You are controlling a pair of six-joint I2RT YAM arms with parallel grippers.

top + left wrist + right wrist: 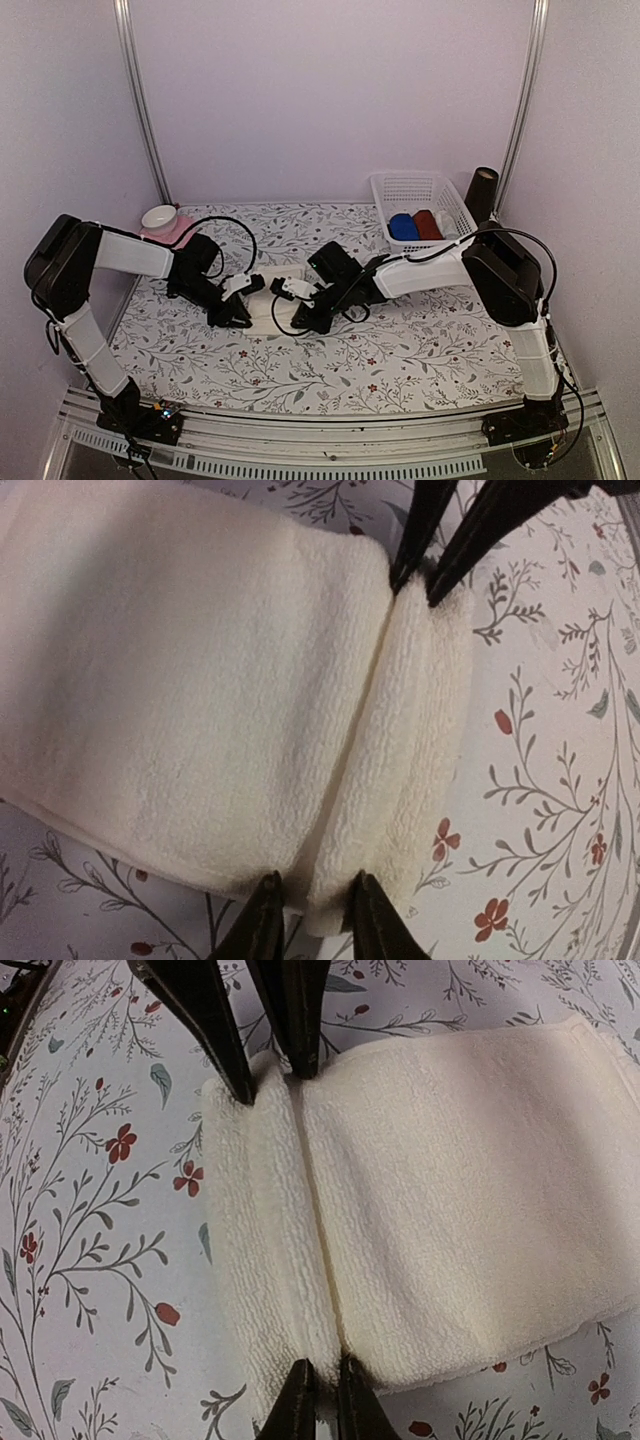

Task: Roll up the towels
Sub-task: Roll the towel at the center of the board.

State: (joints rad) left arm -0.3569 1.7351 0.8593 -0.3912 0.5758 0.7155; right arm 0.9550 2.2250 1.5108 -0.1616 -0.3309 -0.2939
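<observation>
The cream towel [262, 308] lies flat on the flowered cloth between my two grippers. It fills the left wrist view [180, 680] and the right wrist view [450, 1180]. One short edge is turned over into a narrow folded strip [420, 730], also seen in the right wrist view [265, 1210]. My left gripper [240, 318] [312, 920] is partly open around one end of that strip. My right gripper [298, 322] [324, 1405] is shut on the other end. A rolled blue towel [403, 227] lies in the white basket [420, 183].
A dark red roll [427, 224] lies beside the blue one in the basket. A black cylinder [482, 192] stands right of the basket. A white bowl on a pink block [163, 222] sits at the back left. Metal posts stand at both back corners.
</observation>
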